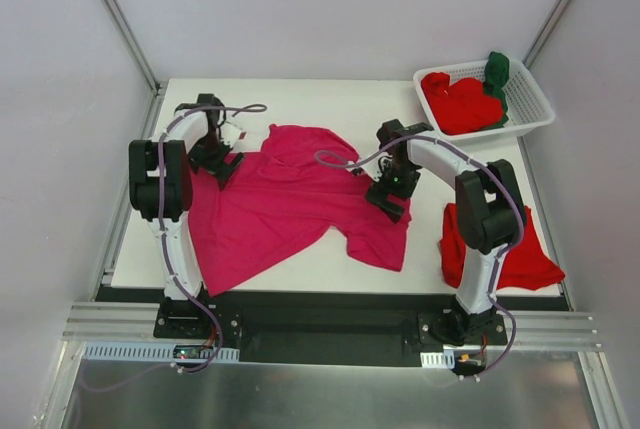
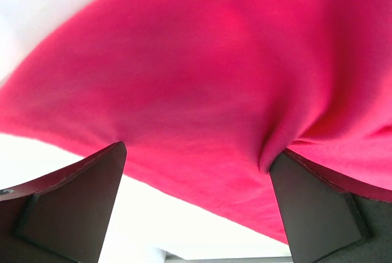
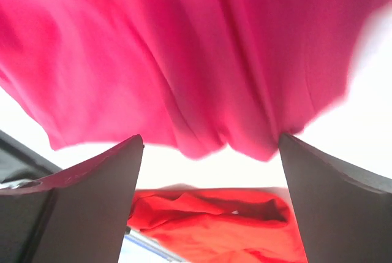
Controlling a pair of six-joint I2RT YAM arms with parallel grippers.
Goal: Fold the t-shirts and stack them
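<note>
A magenta-pink t-shirt [image 1: 290,204] lies spread and rumpled on the white table [image 1: 330,104]. My left gripper [image 1: 222,164] is open, low at the shirt's upper left edge. In the left wrist view the cloth [image 2: 208,79] fills the space past the spread fingers [image 2: 73,208], and a pucker touches the right one. My right gripper [image 1: 390,194] is open over the shirt's right sleeve. The right wrist view shows the sleeve's hem [image 3: 202,73] beyond the fingertips. A folded bright red t-shirt [image 1: 500,249] lies at the front right and also shows in the right wrist view [image 3: 226,226].
A white slotted basket [image 1: 530,99] stands at the back right and holds red t-shirts [image 1: 460,104] and a dark green one [image 1: 497,74]. White walls enclose the table on three sides. The arm bases sit at the near edge.
</note>
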